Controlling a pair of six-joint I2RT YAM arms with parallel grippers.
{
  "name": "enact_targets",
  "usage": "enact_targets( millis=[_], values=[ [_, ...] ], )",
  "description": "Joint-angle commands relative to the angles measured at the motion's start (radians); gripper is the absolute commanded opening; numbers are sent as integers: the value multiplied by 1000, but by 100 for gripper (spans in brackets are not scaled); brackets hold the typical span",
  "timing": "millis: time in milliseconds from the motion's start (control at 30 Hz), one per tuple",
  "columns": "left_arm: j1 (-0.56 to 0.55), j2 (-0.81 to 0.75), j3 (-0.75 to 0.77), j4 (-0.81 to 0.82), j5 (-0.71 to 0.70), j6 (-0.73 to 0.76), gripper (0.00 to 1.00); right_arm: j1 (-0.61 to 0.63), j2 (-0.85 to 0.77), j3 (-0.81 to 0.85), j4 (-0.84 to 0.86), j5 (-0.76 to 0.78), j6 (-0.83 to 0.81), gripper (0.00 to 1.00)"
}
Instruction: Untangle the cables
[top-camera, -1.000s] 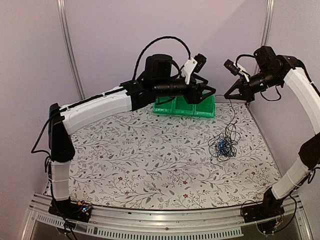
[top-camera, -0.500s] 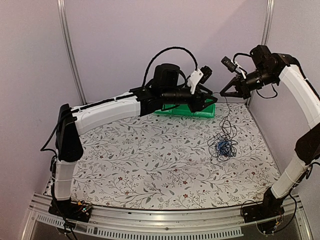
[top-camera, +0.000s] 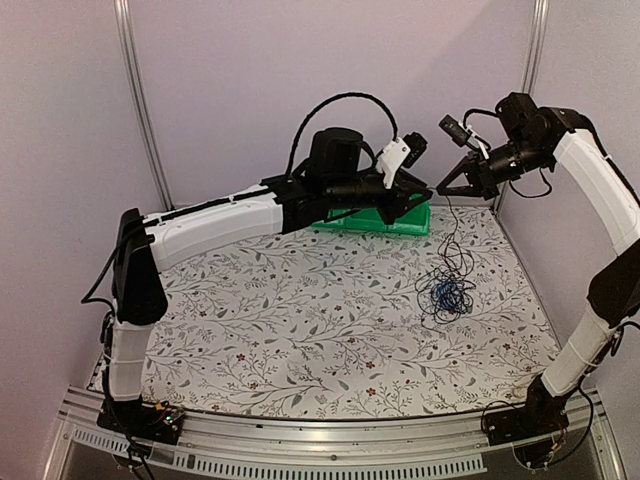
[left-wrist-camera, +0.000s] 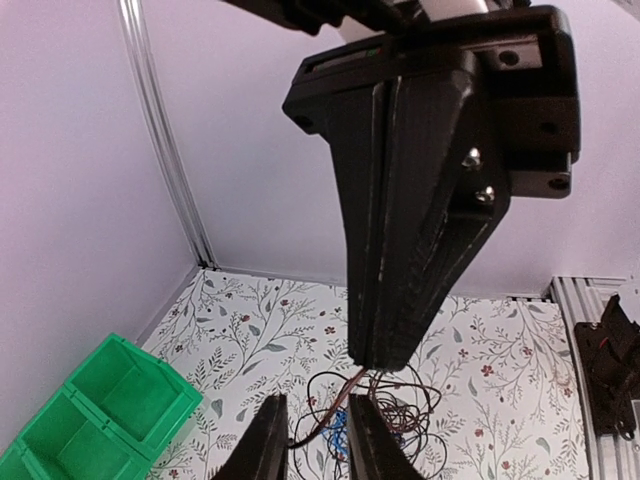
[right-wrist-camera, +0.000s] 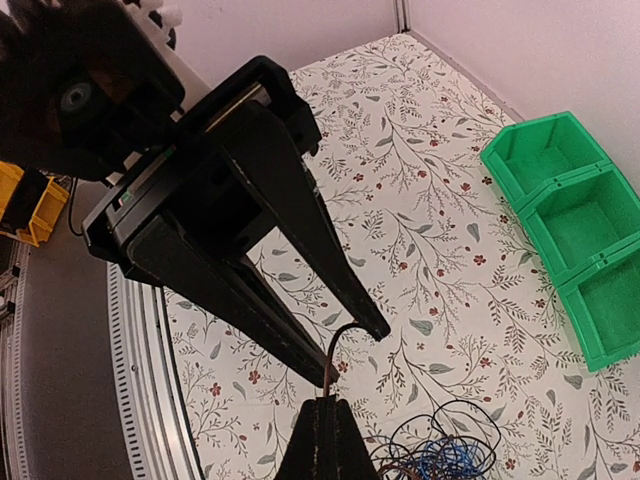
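The cables (top-camera: 447, 292) lie as a small loose tangle of thin black and blue wires on the floral table, right of centre. One dark strand (top-camera: 450, 235) rises from the tangle to my right gripper (top-camera: 443, 190), which is shut on its end high over the back of the table. In the right wrist view that strand (right-wrist-camera: 335, 350) curls up from the shut tips (right-wrist-camera: 328, 405). My left gripper (left-wrist-camera: 317, 430) is right beside it, jaws open a narrow gap with the strand (left-wrist-camera: 335, 410) passing between them. The tangle (left-wrist-camera: 405, 415) shows below.
A row of green bins (top-camera: 412, 224) stands at the back of the table, under the left arm; it also shows in the wrist views (left-wrist-camera: 100, 410) (right-wrist-camera: 570, 220). The side wall and corner post (top-camera: 530, 60) are close behind the right arm.
My left jaws have narrowed round the strand. The right gripper has shifted left, toward the left gripper, still shut on the cable. The tangle has stayed on the table.
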Motion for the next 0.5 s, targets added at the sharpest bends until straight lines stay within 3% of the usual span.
enact_targets(
  millis=[0, 300, 467],
  values=[
    [-17, -13, 16, -9, -42, 29, 21, 11, 16, 21, -16, -39, -16, 0],
    [-31, -18, 30, -23, -130, 55, 0, 12, 26, 0, 1, -65, -28, 1],
    [-34, -79, 9, -19, -163, 39, 0, 11, -34, -221, 220, -108, -2, 52]
  ],
)
